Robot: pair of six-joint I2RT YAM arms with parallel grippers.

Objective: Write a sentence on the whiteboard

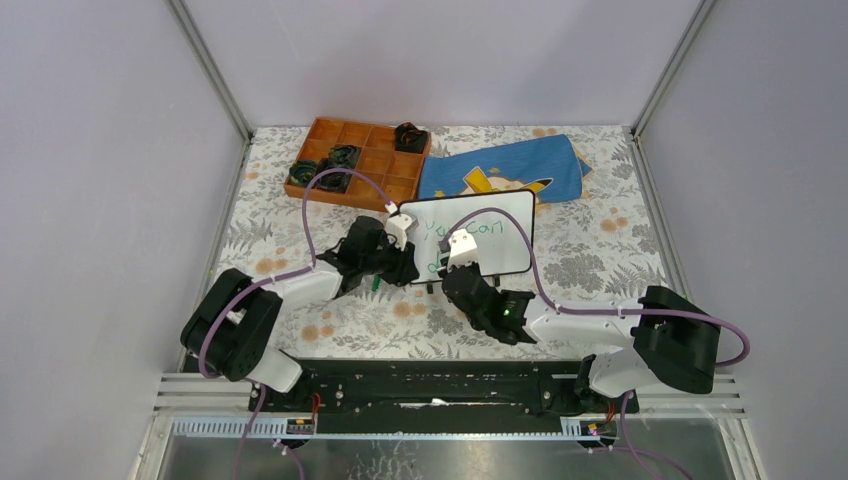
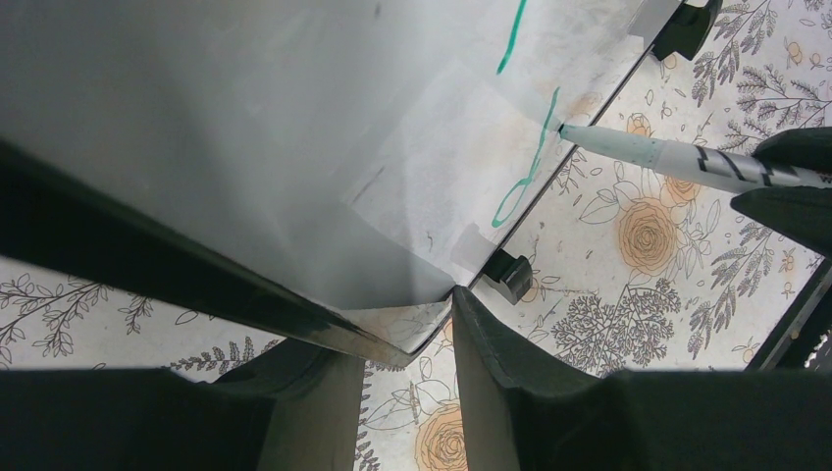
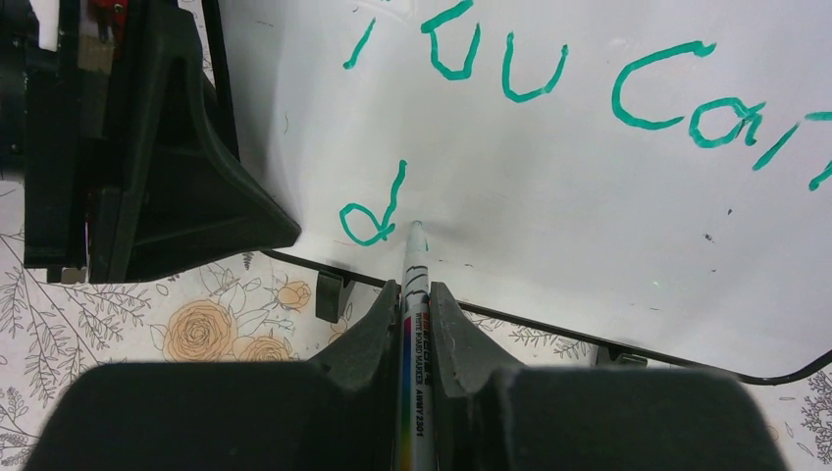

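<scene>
We list: right gripper clamped on marker, for firm strokes; at its tip, the whiteboard, the sentence reaching "You can d"; left of the tip, left gripper pinching the whiteboard's lower corner, steadying it, we judge.

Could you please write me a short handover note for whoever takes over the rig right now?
Left gripper: shut on the lower left corner of the whiteboard, steadying it.
Right gripper: shut on the whiteboard marker, tip on the board just right of the "d".
Done: "You can" in green on the top line, and the "d" starting the second.
Left: the rest of the second line, "o this", then lift the marker off and release the board.
</scene>
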